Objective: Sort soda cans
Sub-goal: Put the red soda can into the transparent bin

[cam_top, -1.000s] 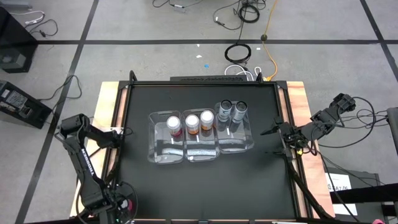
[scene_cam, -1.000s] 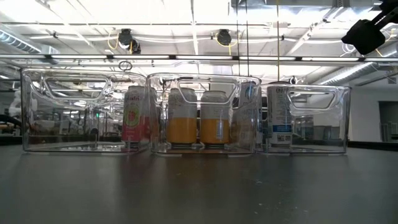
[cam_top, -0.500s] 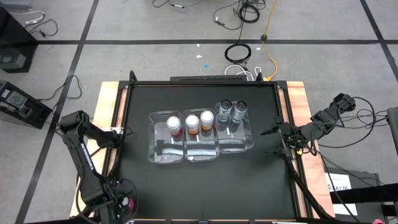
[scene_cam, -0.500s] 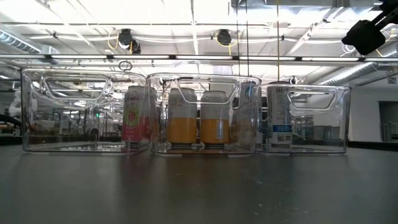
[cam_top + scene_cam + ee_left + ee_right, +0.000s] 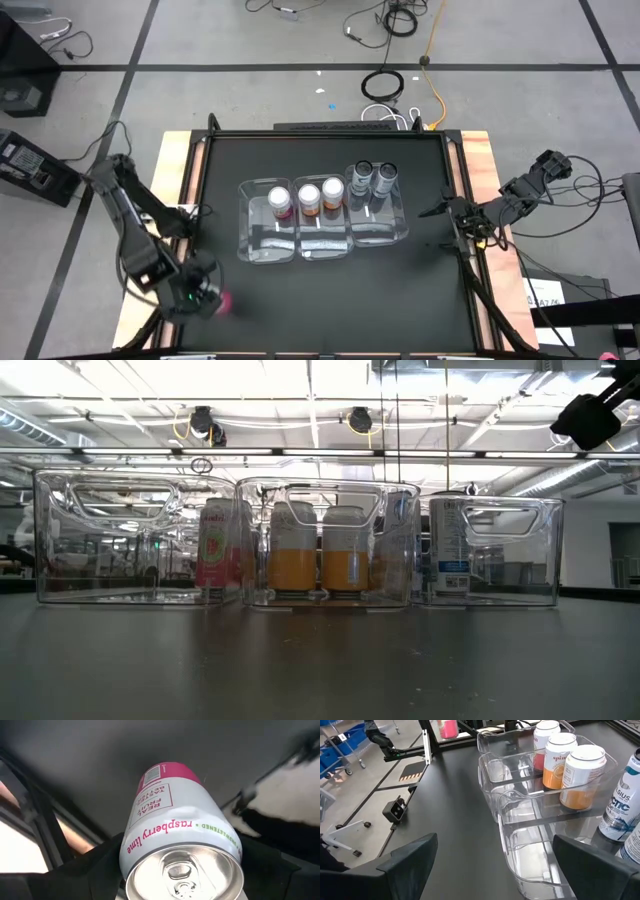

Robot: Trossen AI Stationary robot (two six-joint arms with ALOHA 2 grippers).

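My left claw (image 5: pixel 182 870) has its fingers closed around a pink raspberry-lime can (image 5: pixel 175 825), gripped near the silver top; in the high view that can (image 5: pixel 222 303) shows as a pink spot near the desk's (image 5: pixel 330 290) front-left corner, held off the surface as far as I can judge. It is well apart from the three clear bins, which sit side by side mid-desk. The left bin (image 5: pixel 256 245) holds one pink can (image 5: pixel 280 201), with room beside it. The middle bin (image 5: pixel 323 246) has both orange cans (image 5: pixel 321 196), and the right bin (image 5: pixel 380 230) both grey cans (image 5: pixel 371 178). So I reckon five of six are sorted, and only the can I'm holding is left, bound for the left bin. My right claw (image 5: pixel 438 226) waits wide open and empty at the desk's right edge.
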